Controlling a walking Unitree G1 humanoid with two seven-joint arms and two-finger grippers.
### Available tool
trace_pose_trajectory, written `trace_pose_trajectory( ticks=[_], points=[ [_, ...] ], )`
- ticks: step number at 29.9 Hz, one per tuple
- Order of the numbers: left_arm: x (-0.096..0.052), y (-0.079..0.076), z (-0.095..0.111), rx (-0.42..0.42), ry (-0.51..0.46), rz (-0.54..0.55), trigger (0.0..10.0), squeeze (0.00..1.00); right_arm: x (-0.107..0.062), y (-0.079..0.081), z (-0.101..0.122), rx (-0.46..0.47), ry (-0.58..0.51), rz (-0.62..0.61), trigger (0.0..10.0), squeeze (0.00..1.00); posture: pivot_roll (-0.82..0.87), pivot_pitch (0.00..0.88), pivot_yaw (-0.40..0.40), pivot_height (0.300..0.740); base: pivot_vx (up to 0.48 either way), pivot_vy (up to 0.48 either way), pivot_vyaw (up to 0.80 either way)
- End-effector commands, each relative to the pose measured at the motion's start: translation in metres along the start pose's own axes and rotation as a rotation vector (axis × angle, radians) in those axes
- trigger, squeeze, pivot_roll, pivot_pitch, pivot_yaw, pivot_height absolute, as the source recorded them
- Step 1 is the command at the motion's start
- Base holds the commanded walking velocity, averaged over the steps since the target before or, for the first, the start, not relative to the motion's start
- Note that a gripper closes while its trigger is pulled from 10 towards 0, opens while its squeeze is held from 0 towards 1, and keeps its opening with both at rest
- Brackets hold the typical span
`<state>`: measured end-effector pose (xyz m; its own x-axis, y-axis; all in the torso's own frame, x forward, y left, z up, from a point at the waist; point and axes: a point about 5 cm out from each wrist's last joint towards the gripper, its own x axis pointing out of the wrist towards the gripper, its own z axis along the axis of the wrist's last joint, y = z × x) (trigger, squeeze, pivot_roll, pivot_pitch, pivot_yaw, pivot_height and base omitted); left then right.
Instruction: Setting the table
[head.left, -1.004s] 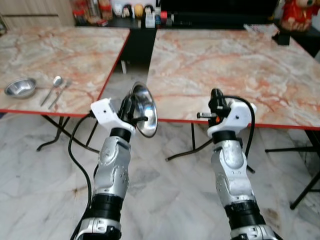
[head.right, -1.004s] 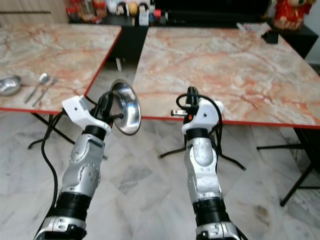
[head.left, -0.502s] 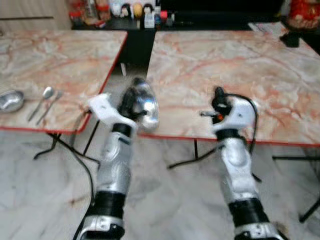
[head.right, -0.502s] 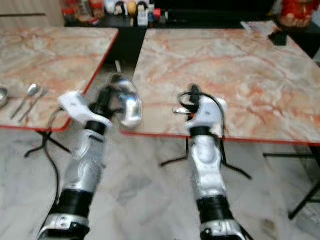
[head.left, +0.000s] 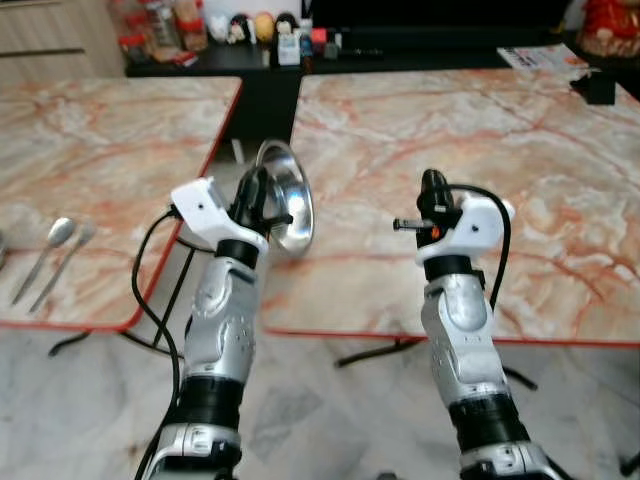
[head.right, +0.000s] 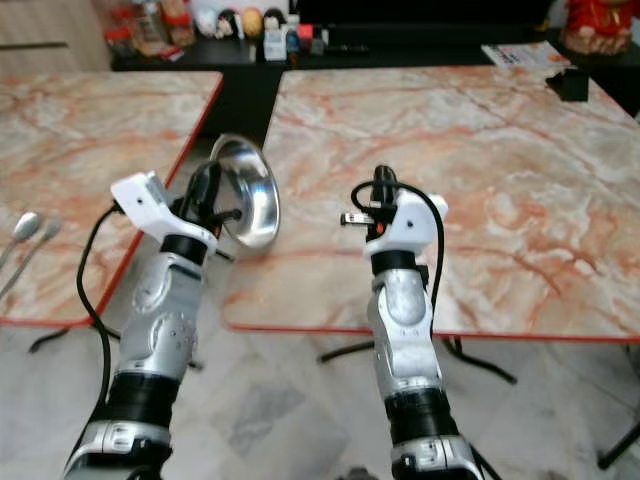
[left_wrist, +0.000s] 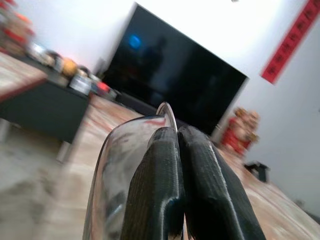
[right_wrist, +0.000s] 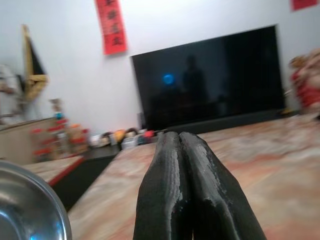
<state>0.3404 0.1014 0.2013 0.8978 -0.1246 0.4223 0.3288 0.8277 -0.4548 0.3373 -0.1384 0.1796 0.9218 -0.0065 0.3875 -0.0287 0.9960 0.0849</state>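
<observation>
A shiny steel bowl (head.left: 290, 200) stands on edge in the air, over the gap between two marble tables and beside the near-left corner of the right table (head.left: 520, 170). My left gripper (head.left: 262, 186) is shut on the bowl's rim; in the left wrist view its fingers (left_wrist: 160, 190) pinch the bowl (left_wrist: 112, 165). My right gripper (head.left: 431, 186) is raised over the right table's front part, shut with nothing in it. The right wrist view has the pressed fingers (right_wrist: 165, 190) and the bowl (right_wrist: 25, 210) off to one side.
A spoon (head.left: 48, 246) and a fork (head.left: 68, 255) lie on the left table (head.left: 120, 140). A dark cabinet with bottles and figurines (head.left: 250, 25) stands behind the tables. A booklet (head.left: 545, 57) and a black object (head.left: 600, 88) sit at the right table's far corner.
The camera has moved forward, so both tables sit closer and lower in view, and the small bowl on the left table has left the picture. Both arms keep their pose.
</observation>
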Motion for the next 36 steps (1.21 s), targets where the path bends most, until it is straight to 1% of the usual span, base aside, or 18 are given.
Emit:
trace_pose_trajectory(
  ticks=[1, 7, 14, 30, 36],
  points=[
    [0.0016, 0.0047, 0.0077, 0.042, -0.019, 0.007, 10.0, 0.0, 0.0008, 0.0071, 0.0024, 0.014, -0.012, 0.014, 10.0, 0.0, -0.01, 0.107, 0.008, 0.74, 0.266, -0.394, 0.0],
    [0.0027, 0.0059, 0.009, 0.035, -0.025, 0.008, 10.0, 0.0, 0.0015, 0.0071, 0.0029, 0.018, -0.017, 0.012, 10.0, 0.0, -0.02, 0.099, 0.009, 0.74, 0.266, -0.396, 0.0],
    [0.0035, 0.0017, 0.0088, 0.013, -0.026, -0.014, 10.0, 0.0, 0.0027, 0.0071, 0.0016, 0.018, -0.01, 0.013, 10.0, 0.0, -0.01, 0.087, 0.009, 0.74, 0.0, -0.467, 0.0],
    [0.0035, 0.0017, 0.0121, 0.01, -0.033, -0.023, 10.0, 0.0, 0.0, 0.0081, -0.0007, 0.027, -0.004, 0.002, 10.0, 0.0, -0.01, 0.105, 0.02, 0.74, 0.0, -0.472, 0.0],
    [0.0023, 0.0035, 0.0093, 0.017, -0.009, -0.023, 10.0, 0.0, -0.0025, 0.0076, -0.0028, 0.039, 0.006, -0.015, 10.0, 0.0, -0.01, 0.113, 0.03, 0.74, 0.0, -0.041, 0.0]
  ],
)
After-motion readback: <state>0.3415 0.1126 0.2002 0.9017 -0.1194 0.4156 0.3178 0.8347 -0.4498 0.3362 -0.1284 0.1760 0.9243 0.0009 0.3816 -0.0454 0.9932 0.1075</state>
